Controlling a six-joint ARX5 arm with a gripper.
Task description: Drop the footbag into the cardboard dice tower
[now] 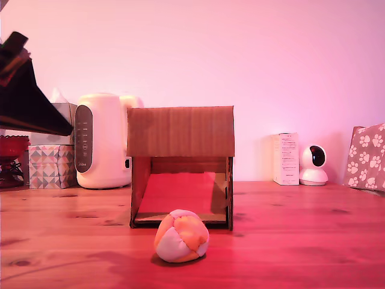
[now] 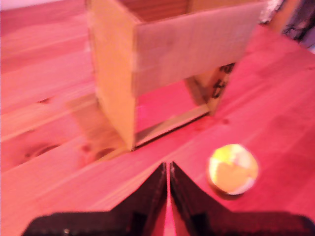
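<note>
The footbag (image 1: 181,235), a soft ball of orange, white and pale yellow panels, lies on the wooden table just in front of the cardboard dice tower (image 1: 180,131). The tower is a brown corrugated box with a solid upper front panel, a low front opening and a red ramp (image 1: 180,191) inside. In the wrist view the footbag (image 2: 232,168) and the tower (image 2: 182,54) both show, the tower's top open. My gripper (image 2: 168,169) hangs in the air above the table, apart from the footbag, its fingers pressed together with nothing between them. A dark part of the arm (image 1: 27,99) shows at the exterior view's left edge.
Behind the tower at the exterior view's left stand a white kettle-like appliance (image 1: 99,141) and a small patterned box (image 1: 51,167). At the right are a white carton (image 1: 286,158), a small white camera (image 1: 314,165) and a paw-print box (image 1: 368,158).
</note>
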